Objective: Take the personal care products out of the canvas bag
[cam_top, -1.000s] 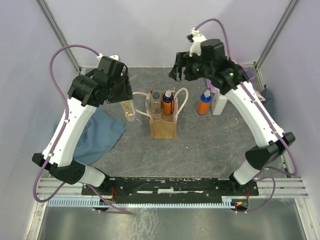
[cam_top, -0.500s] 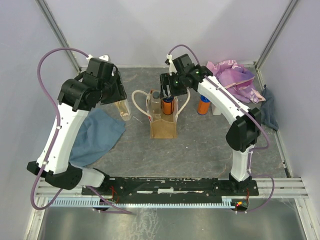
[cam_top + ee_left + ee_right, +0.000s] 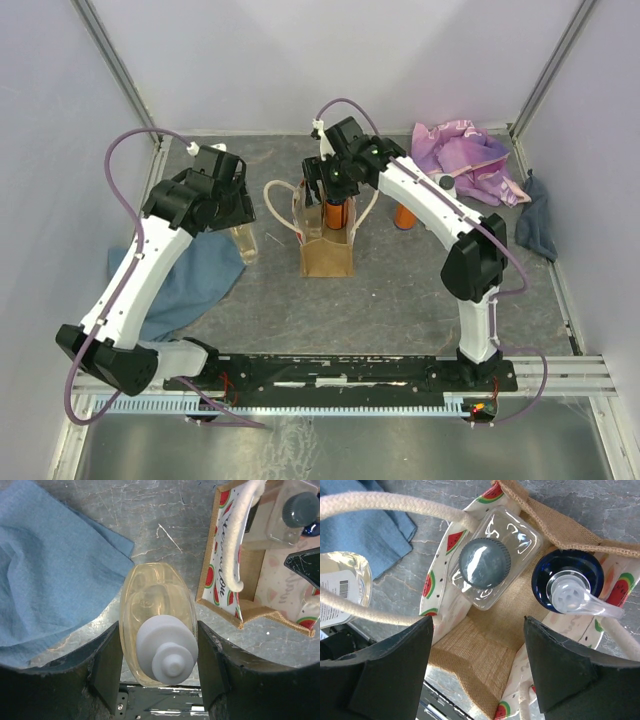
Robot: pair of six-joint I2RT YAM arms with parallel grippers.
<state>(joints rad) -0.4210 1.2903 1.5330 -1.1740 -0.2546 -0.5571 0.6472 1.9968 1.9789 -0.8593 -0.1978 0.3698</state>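
The canvas bag (image 3: 326,250) stands mid-table with cream looped handles. In it are a grey-capped clear bottle (image 3: 485,562) and an orange bottle with a dark blue pump cap (image 3: 567,582); that orange bottle also shows in the top view (image 3: 335,213). My right gripper (image 3: 477,630) is open directly above the bag's mouth, touching nothing; in the top view it (image 3: 327,188) hovers over the bag. My left gripper (image 3: 159,630) is shut on a clear yellowish bottle with a white cap (image 3: 155,595) (image 3: 243,242), upright left of the bag. Another orange bottle (image 3: 404,216) stands right of the bag.
A blue cloth (image 3: 190,275) lies left of the held bottle. A purple-pink patterned cloth (image 3: 465,160) lies at the back right, with a dark cloth (image 3: 535,228) by the right edge. The bag's handle loops (image 3: 380,502) hang out on both sides.
My right gripper has swung left from the back right to above the bag's mouth. My left gripper has carried the clear yellowish bottle a little nearer and leftward, away from the bag.
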